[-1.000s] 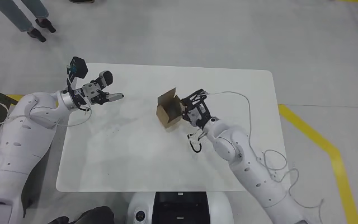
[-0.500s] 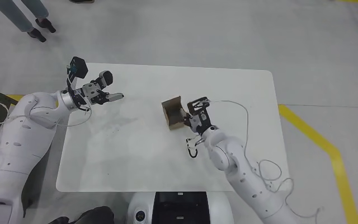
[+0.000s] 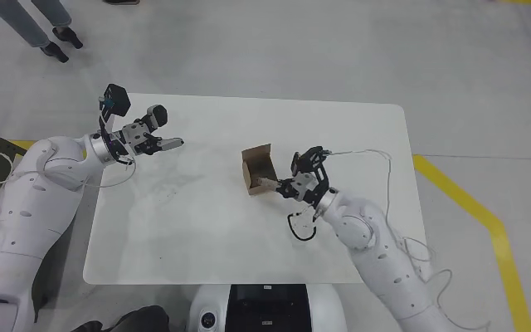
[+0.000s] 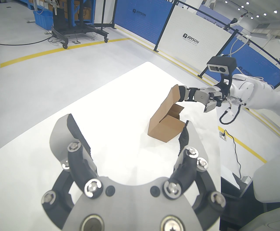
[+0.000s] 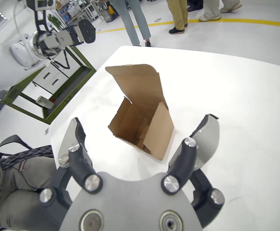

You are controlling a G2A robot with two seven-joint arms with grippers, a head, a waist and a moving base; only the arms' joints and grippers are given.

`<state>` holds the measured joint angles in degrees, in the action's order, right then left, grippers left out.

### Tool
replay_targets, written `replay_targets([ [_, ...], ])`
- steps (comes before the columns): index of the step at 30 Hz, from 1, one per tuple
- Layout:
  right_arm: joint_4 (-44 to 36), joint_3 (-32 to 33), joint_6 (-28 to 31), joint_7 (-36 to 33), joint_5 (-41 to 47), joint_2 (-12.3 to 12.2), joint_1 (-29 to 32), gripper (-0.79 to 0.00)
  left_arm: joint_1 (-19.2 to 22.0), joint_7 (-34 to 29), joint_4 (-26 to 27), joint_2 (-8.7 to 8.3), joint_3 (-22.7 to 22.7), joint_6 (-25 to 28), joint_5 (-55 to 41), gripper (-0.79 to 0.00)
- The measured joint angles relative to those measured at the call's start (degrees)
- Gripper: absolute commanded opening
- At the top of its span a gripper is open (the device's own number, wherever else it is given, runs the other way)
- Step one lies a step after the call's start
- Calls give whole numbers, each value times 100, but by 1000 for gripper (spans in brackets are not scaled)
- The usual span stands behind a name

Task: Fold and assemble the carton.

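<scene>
Carton: on the table, open, one flap raised.
Right gripper: released, fingers spread, just beside the carton's open end.
Left gripper: released, well apart from the carton.

I am working in a robotics test hall: far beyond my left hand stand blue and white partition panels, a wheeled equipment stand and a blue crate, yellow lines cross the pale floor, and a green steel frame sits past my right hand beside the table.
</scene>
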<state>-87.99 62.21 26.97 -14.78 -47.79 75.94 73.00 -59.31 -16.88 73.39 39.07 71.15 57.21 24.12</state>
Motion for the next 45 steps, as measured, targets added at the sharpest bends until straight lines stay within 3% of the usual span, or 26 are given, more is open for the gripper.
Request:
replay_targets([
  [4, 320, 74, 446, 29, -51, -31, -127, 0, 0, 0, 0, 0, 0, 0, 0, 0],
  [12, 1597, -359, 1443, 22, 974, 90, -789, 0, -65, 25, 29, 8, 14, -155, -7, 0],
  [19, 1805, -431, 1504, 402, 855, 104, -707, 0, -209, 4, -147, -31, 346, -471, -302, 0],
  [25, 1841, -621, 1861, 312, 990, 114, -609, 0, -374, -59, -163, -61, 569, -535, -309, 0],
  [36, 1848, -1275, 2027, 56, 1465, 246, -521, 0, -306, -316, -86, 34, 298, -501, 41, 0],
  [45, 1979, -2083, 2331, -292, 1763, 487, -892, 0, -212, -324, -159, 100, 200, -435, 128, 0],
])
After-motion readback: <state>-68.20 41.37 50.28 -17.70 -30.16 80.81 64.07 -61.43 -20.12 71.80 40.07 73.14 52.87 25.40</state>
